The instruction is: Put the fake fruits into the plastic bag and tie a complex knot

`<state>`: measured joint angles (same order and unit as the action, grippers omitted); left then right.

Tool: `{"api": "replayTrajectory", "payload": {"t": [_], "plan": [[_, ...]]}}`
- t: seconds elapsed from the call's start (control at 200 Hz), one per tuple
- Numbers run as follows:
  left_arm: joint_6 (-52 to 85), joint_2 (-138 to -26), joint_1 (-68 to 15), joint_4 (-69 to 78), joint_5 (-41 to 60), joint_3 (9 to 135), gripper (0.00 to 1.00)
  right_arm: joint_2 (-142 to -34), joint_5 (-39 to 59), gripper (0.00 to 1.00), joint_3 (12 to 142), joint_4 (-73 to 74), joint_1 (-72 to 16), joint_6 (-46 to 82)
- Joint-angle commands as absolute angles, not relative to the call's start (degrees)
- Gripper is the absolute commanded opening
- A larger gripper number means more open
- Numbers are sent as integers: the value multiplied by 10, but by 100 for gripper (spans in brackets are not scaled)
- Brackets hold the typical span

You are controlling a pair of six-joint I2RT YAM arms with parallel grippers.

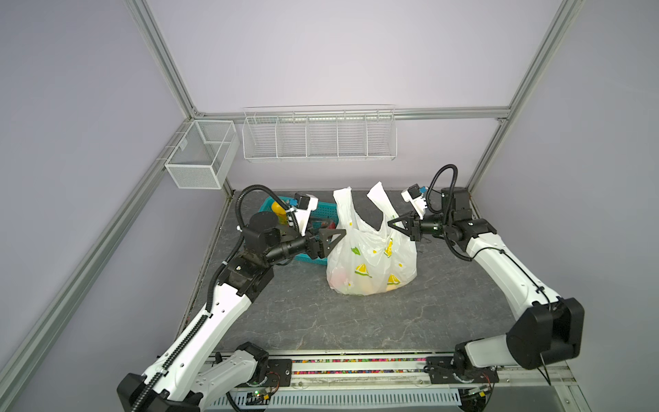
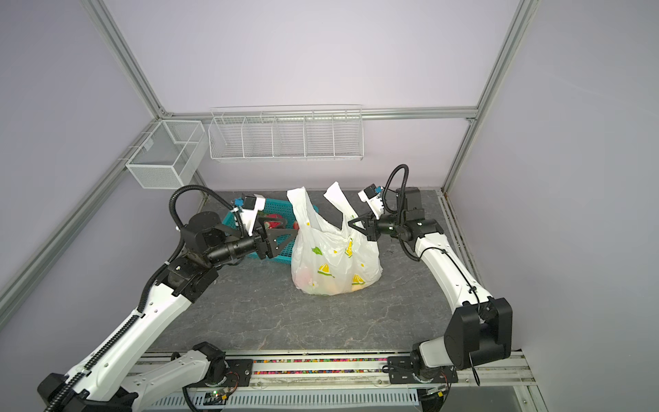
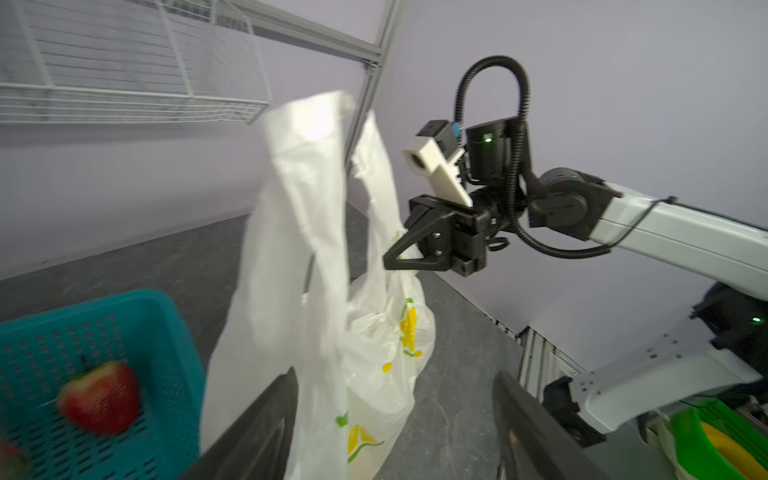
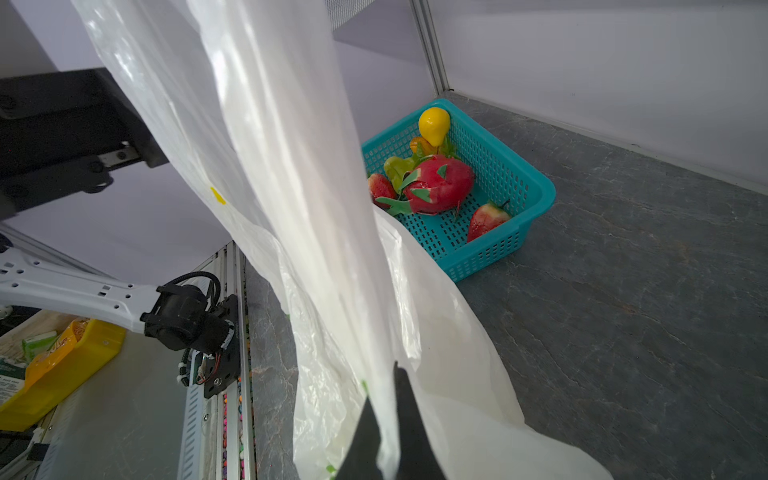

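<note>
The plastic bag point(image 1: 371, 264) point(image 2: 335, 264) stands on the grey table in both top views, with pale fruits point(image 1: 363, 285) showing through its bottom. Its two handles point(image 1: 344, 203) stand up apart, and no knot is in view. My right gripper point(image 1: 390, 225) point(image 4: 388, 374) is shut on the right handle's base. My left gripper point(image 1: 340, 235) point(image 3: 395, 378) is open at the bag's left side, with loose bag plastic point(image 3: 332, 332) between its wide jaws. Other fake fruits lie in the teal basket: a dragon fruit point(image 4: 440, 183), strawberries point(image 4: 486, 220) point(image 3: 99, 399) and a yellow piece point(image 4: 434, 124).
The teal basket point(image 1: 317, 210) point(image 4: 498, 174) sits behind my left gripper, touching the bag's left side. A wire shelf point(image 1: 319, 135) and a mesh box point(image 1: 201, 153) hang on the walls. The arms' base rail point(image 1: 356, 367) runs along the table's front edge.
</note>
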<state>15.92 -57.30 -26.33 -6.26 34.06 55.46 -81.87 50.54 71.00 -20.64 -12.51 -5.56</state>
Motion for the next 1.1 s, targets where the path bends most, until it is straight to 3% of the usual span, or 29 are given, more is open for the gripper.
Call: {"api": "replayTrajectory", "payload": {"t": [0.0,0.205,0.575,0.84,1.095], "plan": [[171,-569,-228,43,380,503,78,-810,506,6,707,-191,-123,-43],[115,-643,-223,155,413,490,91,-799,496,6,707,-199,-122,-44],[119,-758,-223,336,520,499,92,-802,484,6,709,-207,-123,-49],[161,-824,-223,458,532,503,71,-805,482,6,708,-207,-123,-48],[241,-893,-224,583,565,531,63,-800,481,6,707,-210,-123,-51]]}}
